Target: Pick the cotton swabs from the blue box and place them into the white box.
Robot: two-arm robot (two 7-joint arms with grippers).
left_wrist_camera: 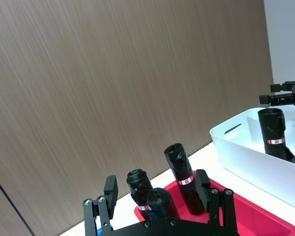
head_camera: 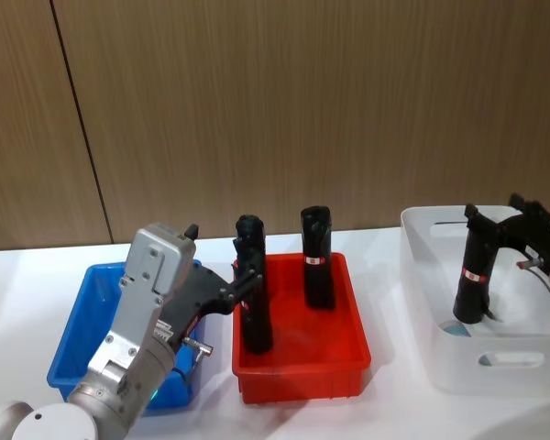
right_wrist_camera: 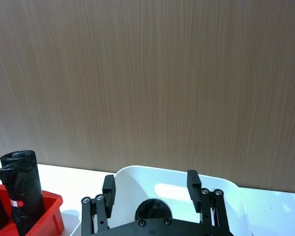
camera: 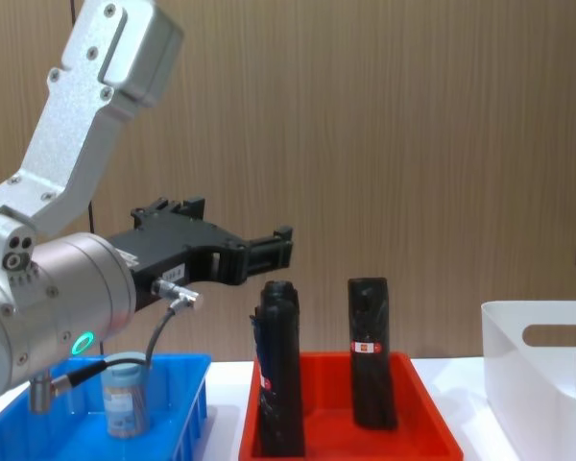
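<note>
Hovering with fingers apart at the left side of the red tray, our left gripper (camera: 280, 248) risks clipping the red tray's (head_camera: 348, 357) black rolls (head_camera: 254, 298) while descending for the swab jar (camera: 125, 394); our right gripper (head_camera: 518, 220), fingers also apart, hangs over the white box (head_camera: 495, 367).

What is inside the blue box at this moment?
In the blue box one cotton swab jar stands upright. The left gripper and its arm cover much of the box, so more jars may be hidden.

Blue box (head_camera: 78, 316) left, red tray (head_camera: 348, 302) middle, white box (head_camera: 422, 275) right, on one table (head_camera: 18, 275)
</note>
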